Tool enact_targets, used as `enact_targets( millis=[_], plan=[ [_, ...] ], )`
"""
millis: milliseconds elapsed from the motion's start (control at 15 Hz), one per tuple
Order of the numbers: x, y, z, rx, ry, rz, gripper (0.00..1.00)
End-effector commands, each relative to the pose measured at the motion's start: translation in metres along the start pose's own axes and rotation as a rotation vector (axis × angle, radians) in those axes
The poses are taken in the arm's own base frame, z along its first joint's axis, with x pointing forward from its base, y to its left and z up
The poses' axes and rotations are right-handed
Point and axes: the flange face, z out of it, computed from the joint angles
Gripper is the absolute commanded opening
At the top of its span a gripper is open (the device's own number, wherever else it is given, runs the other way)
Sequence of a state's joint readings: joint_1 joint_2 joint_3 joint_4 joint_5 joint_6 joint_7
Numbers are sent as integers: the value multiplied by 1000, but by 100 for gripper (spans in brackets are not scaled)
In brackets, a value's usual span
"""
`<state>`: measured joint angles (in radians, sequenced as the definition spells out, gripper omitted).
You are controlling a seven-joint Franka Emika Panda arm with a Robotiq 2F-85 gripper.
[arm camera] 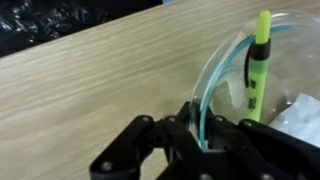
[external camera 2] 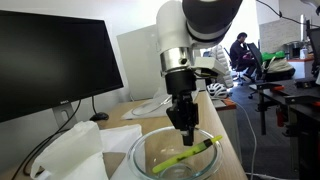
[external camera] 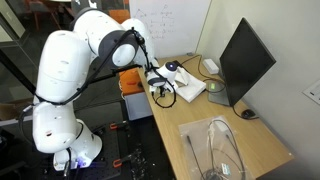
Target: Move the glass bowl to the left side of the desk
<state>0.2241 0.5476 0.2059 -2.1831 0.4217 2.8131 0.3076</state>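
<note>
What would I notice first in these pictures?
The big white robot arm stands out first, bending over the light tan wooden desk. Its black gripper reaches down to the rim of the clear round glass bowl, where a yellow-green marker pen lies. A large black monitor stands nearby.

Small shallow round glass bowl of clear, green-tinted glass, upright over the light tan wooden table, a green marker lying inside it, its rim between the fingers of the pincer.
</note>
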Motion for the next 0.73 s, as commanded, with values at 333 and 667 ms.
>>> enact_targets(
  millis=[333, 667],
  plan=[
    [12, -16, -39, 48, 24, 51, 73],
    [8, -18, -85, 75, -21, 54, 100]
  ],
)
